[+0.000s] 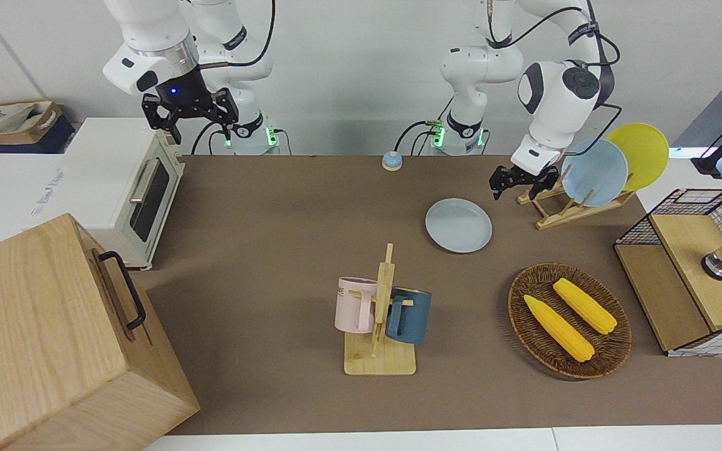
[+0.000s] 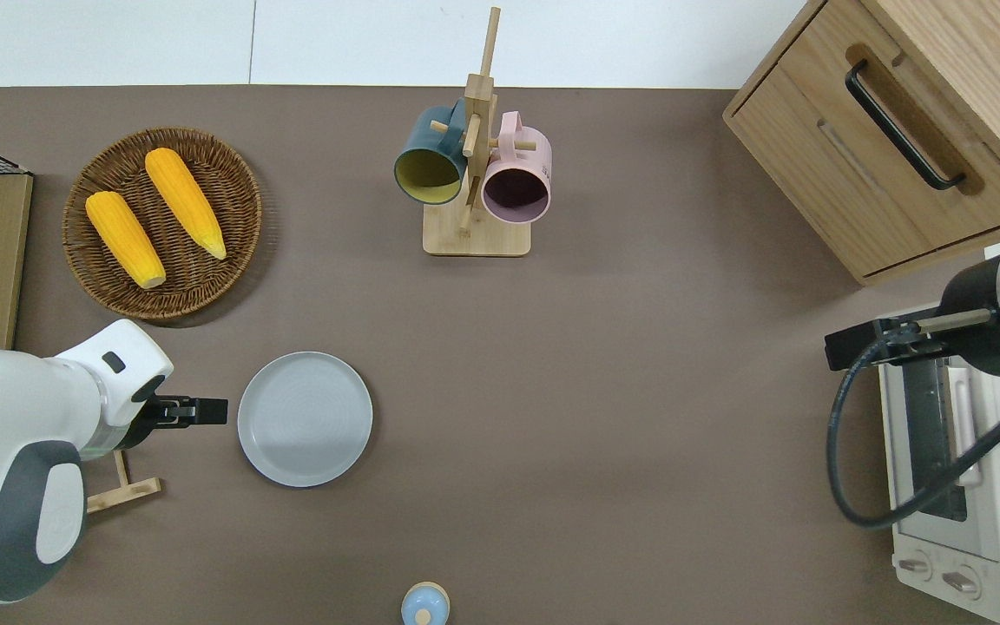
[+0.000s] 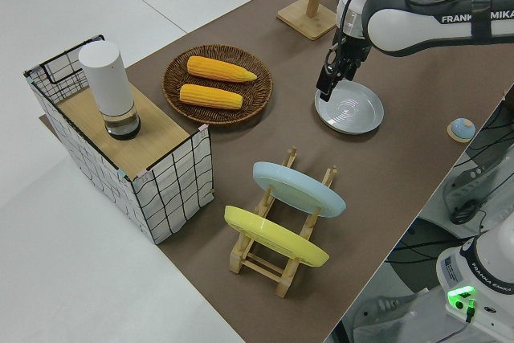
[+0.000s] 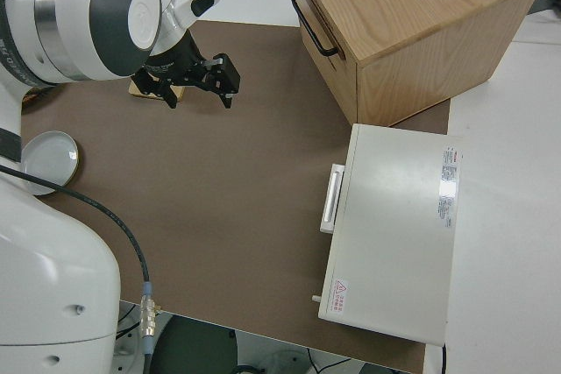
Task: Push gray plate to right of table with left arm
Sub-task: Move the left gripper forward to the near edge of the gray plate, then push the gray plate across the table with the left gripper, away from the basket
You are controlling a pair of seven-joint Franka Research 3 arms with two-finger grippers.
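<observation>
My left gripper (image 2: 209,411) hangs well above the table just beside the gray plate (image 2: 305,418), at its edge toward my left arm's end of the table (image 2: 604,365); it does not touch the rim, and its jaws are wide open. The plate lies flat, nearer to me than the basket (image 2: 244,187) of corn. My right arm is parked, its jaws spread wide

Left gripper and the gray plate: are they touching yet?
Apart. The overhead view shows a thin strip of bare table between the left gripper and the rim of the gray plate at the plate's left-arm end.
</observation>
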